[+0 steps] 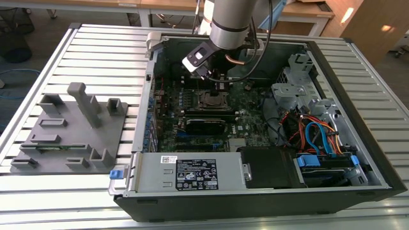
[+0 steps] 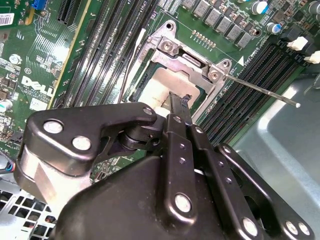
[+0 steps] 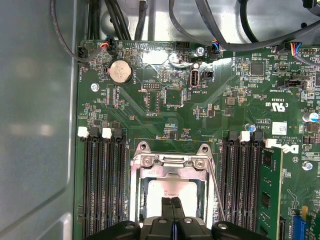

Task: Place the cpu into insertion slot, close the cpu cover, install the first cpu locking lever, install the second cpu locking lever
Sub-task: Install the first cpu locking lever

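Silver-grey cpu [image 3: 160, 192] flat in insertion slot [image 3: 134, 200]; cpu cover [image 3: 172, 161], silver frame, seemingly down over it.

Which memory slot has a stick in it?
The one farthest from the cpu, on the side away from the coin cell: a green memory module stands in it; the rest are bare.

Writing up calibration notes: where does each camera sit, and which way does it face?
Exterior view: off the arm, above the open case, looking down; arm and gripper over the socket.
First wrist view: on the wrist, facing down at the board; fingertips at the cpu.
Second wrist view: on the wrist, oblique along the fingers; gripper body shows.
Both wrist views share socket, cpu, gripper tips.
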Robot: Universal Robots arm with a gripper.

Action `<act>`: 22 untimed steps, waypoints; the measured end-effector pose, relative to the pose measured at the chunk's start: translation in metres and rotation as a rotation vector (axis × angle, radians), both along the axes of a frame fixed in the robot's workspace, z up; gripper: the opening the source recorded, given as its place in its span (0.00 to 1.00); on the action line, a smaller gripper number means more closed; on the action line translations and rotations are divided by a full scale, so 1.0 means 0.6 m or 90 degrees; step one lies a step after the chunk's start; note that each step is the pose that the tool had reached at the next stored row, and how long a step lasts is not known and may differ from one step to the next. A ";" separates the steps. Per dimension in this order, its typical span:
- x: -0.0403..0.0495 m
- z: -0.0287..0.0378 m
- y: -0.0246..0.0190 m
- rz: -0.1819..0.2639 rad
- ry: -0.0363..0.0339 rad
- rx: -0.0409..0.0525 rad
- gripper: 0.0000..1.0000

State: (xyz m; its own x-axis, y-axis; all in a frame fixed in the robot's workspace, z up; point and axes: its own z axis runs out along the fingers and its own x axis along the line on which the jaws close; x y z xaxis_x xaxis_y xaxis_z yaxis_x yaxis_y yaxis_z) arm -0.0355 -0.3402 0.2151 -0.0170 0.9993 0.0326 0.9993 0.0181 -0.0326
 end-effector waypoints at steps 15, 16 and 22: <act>0.000 0.009 0.0000 0.000 0.0000 0.0000 0.10; 0.000 0.010 0.0000 0.000 0.0001 -0.0001 0.10; 0.000 0.011 0.0000 0.000 0.0000 0.0002 0.10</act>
